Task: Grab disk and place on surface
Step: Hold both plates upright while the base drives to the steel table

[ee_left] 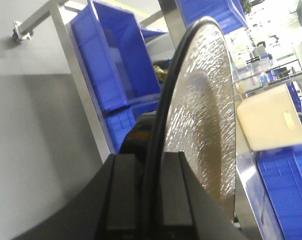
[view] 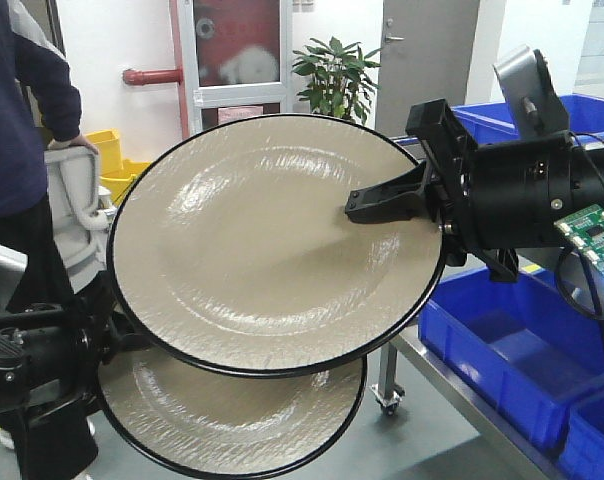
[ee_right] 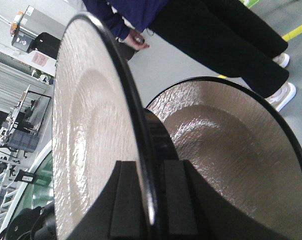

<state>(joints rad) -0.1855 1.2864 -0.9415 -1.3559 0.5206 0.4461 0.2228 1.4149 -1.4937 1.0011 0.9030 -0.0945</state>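
Two beige textured disks with black rims hang in the air, tilted toward the front camera. The upper disk [view: 262, 240] is pinched at its right rim by my right gripper [view: 374, 206], which is shut on it. In the right wrist view its black rim sits between the gripper [ee_right: 150, 172] pads, disk [ee_right: 88, 125] face to the left. The lower disk [view: 232, 415] is partly hidden behind the upper one. My left gripper [view: 104, 372] is shut on its left rim; in the left wrist view the gripper [ee_left: 151, 167] clamps the edge-on disk [ee_left: 206, 110]. The surface is out of view.
A person in dark clothes [view: 22, 110] stands close at the left beside a white chair [view: 77, 200]. Blue bins [view: 512, 340] sit on a metal rack with a castor leg [view: 387, 385] at the right. A green belt edge [ee_right: 41, 172] shows in the right wrist view.
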